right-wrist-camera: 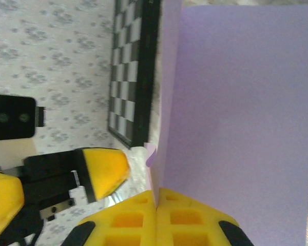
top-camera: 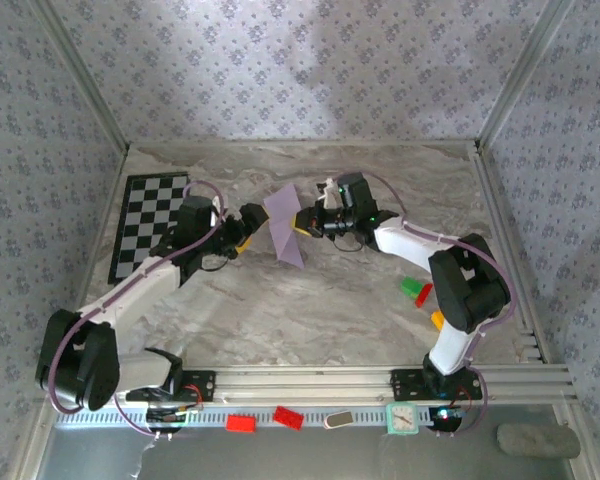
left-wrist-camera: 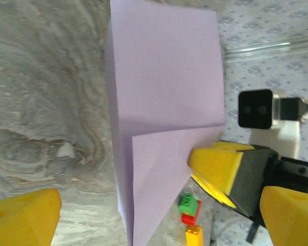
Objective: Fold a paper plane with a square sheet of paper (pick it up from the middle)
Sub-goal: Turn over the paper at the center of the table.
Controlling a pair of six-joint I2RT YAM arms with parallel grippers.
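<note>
Right pincer (right-wrist-camera: 156, 204) clamps the paper (right-wrist-camera: 236, 118) by one edge, upright over the middle of the table (top-camera: 400, 180). The paper is pale lilac, with a triangular flap folded over. Left pincer (left-wrist-camera: 156, 218) gapes wide.

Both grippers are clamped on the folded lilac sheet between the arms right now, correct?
Not quite. Only the right gripper is shut on the lilac sheet, pinching its edge. The left gripper is open: the left wrist view shows its yellow fingers spread wide on either side of the sheet, not pressing it. The sheet is indeed between the arms.
</note>
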